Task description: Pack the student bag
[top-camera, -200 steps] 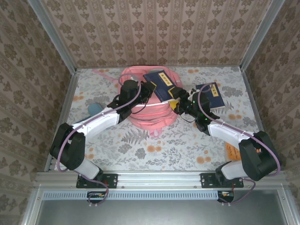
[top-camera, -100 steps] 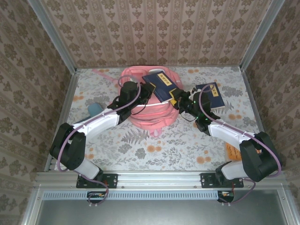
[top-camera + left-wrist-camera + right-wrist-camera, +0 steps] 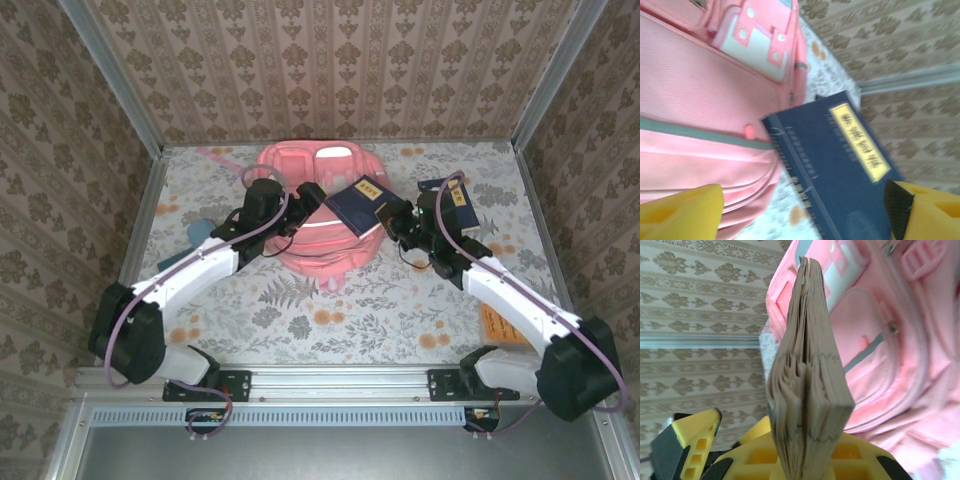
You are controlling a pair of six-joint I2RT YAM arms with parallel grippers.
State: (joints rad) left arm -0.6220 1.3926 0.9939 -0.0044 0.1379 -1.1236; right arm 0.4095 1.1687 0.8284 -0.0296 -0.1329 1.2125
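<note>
Your right jaws are clamped on the dark blue book (image 3: 357, 205), over the pink backpack's (image 3: 298, 160) right side; your left jaws stand apart above the backpack.

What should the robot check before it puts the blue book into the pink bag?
1. Book held tight: ok. The right gripper is clamped on the page edge of the blue book.
2. Book over the bag: ok. Seen from above, it overlaps the right side of the pink bag.
3. Bag mouth open: cannot tell. No opening shows.
4. Left gripper free to help: ok. Its jaws stand wide apart and hold nothing.
5. Second blue book out of the way: ok. It lies on the table, right of the bag.
</note>
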